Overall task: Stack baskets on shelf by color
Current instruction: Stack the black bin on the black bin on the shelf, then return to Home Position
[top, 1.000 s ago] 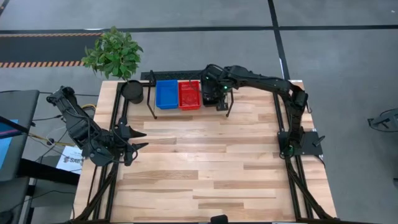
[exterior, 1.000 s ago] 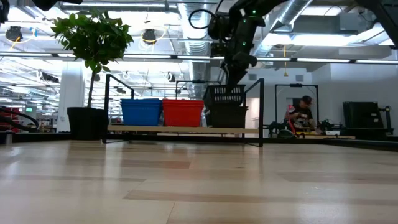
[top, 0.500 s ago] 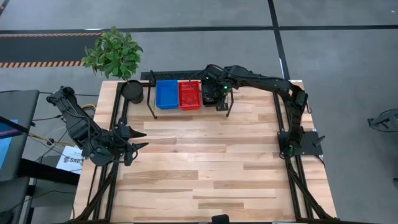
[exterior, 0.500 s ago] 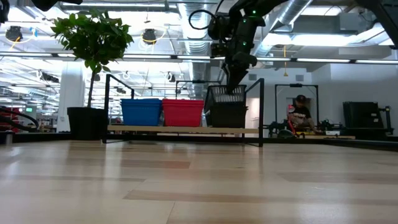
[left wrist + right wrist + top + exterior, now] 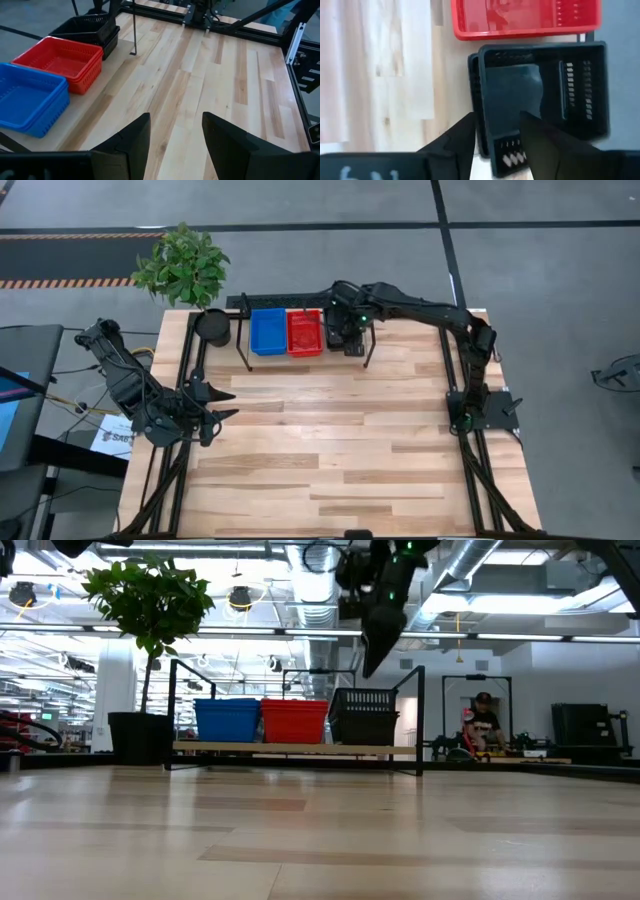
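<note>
1. The left arm waits over the near-left part of the light-wood plank bench [image 5: 330,440], its left pincer [image 5: 222,404] hanging with the two dark fingers apart and nothing between them.
2. At the far-left corner a round black plant pot [image 5: 140,737] holds a leafy green plant [image 5: 182,262], just beside the end of the shelf.
3. The narrow light-wood shelf with thin black metal tube legs [image 5: 300,749] runs along the far edge of the bench.
4. On its board, leftmost, sits a stack of blue perforated plastic baskets [image 5: 268,331].
5. Touching them on the right is a stack of red perforated plastic baskets [image 5: 304,331].
6. Next, close against the red ones, a stack of black perforated plastic baskets [image 5: 364,716] rests on the shelf; the left wrist view shows one nested in another.
7. The right pincer [image 5: 368,662] hovers above the black stack, clear of its rim, fingers apart and holding nothing.
8. Far behind the bench, on the right, a person [image 5: 482,728] is at a work area.
</note>
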